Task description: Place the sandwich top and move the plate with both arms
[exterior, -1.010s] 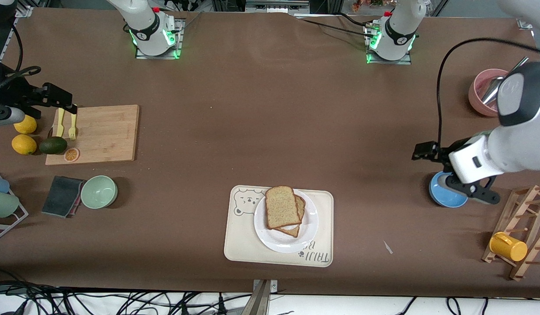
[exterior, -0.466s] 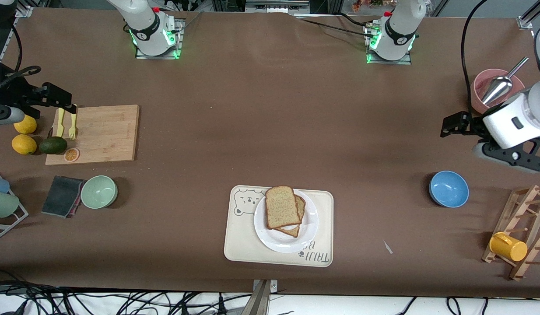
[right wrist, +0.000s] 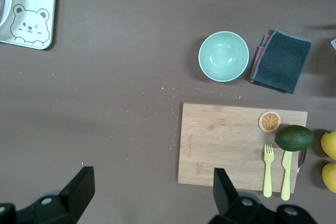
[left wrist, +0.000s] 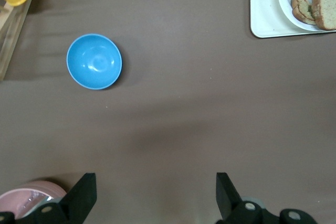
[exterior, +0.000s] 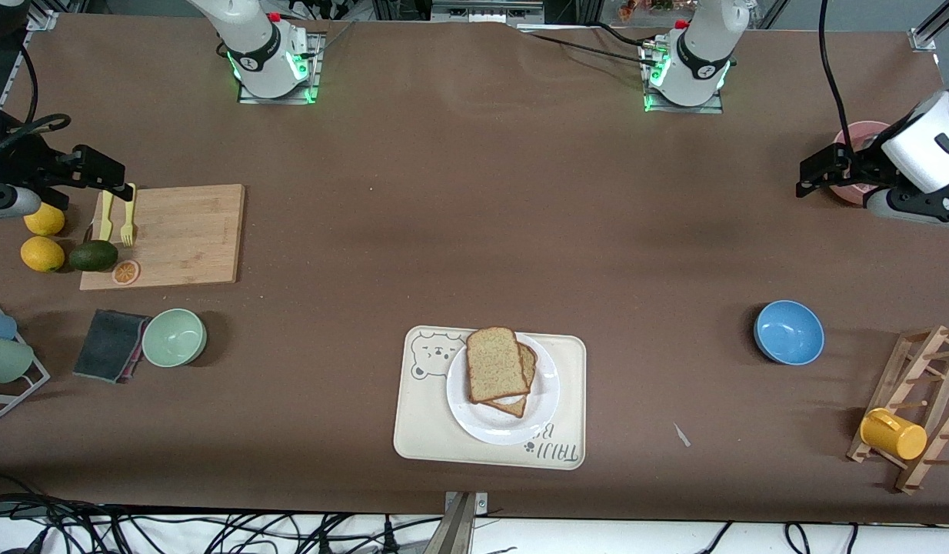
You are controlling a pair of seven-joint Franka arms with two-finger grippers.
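Bread, the sandwich top (exterior: 495,363), lies on another slice on the plate (exterior: 542,400), which sits on the tray (exterior: 421,431) at the table's near edge, open table around it. The left gripper (left wrist: 152,195) hangs wide open, holding nothing, over the pink bowl (exterior: 847,138). The right gripper (right wrist: 149,192), equally spread and holding nothing, hangs over the cutting board (exterior: 186,231).

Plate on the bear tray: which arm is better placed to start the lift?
Neither clearly. The plate carries the sandwich top. The left gripper, open, hangs beside the pink bowl; the right gripper, open, is over the cutting board. Perhaps the left, marginally.
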